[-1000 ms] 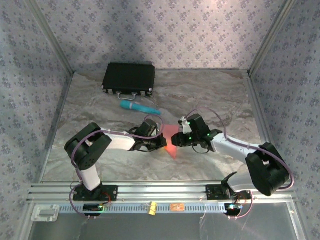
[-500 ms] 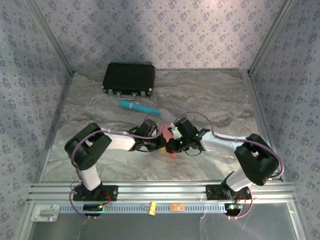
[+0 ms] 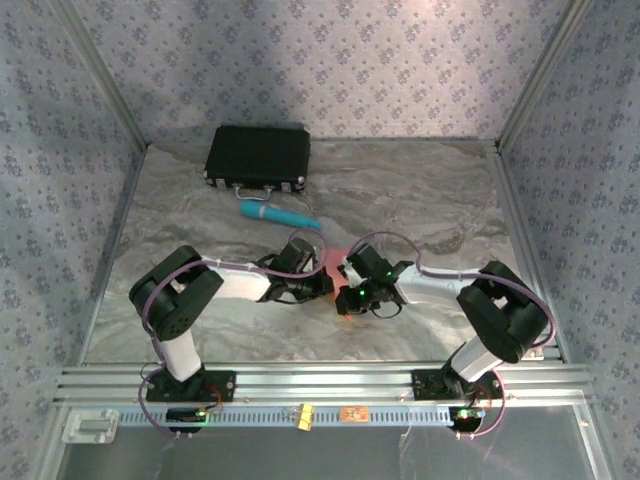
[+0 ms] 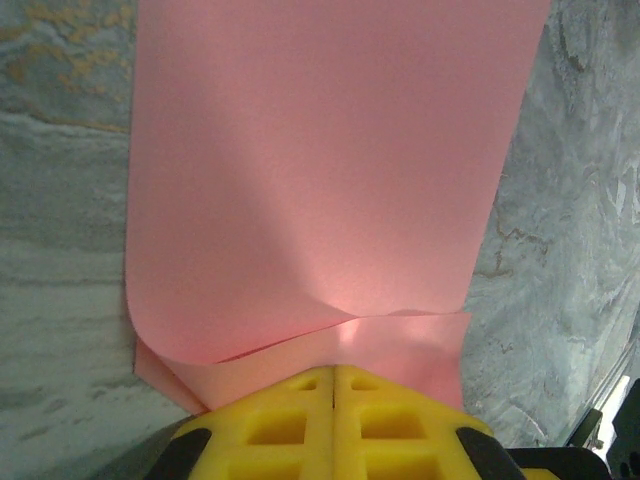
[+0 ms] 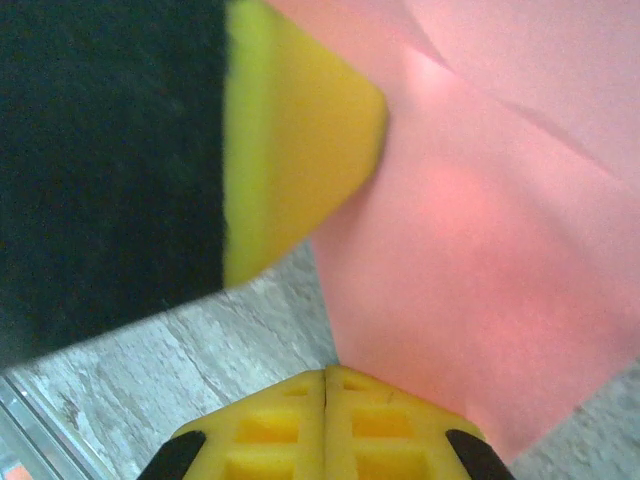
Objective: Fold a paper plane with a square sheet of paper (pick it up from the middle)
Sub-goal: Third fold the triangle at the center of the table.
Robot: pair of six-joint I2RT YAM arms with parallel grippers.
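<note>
Salmon-pink, the square sheet of paper (image 4: 320, 180) is seen folded at mid-table, its long axis laid straight away from the left gripper (image 4: 333, 372); fingers of that and the right gripper (image 5: 325, 375) are pressed together at its edges.

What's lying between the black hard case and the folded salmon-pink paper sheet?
A teal cylinder lies between the black case and the pink paper, shown in the top view.

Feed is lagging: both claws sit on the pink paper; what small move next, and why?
Probably sweep the shut right claw across the paper to flatten it: its upper layer lifts loose off the lower one by the shut left claw.
</note>
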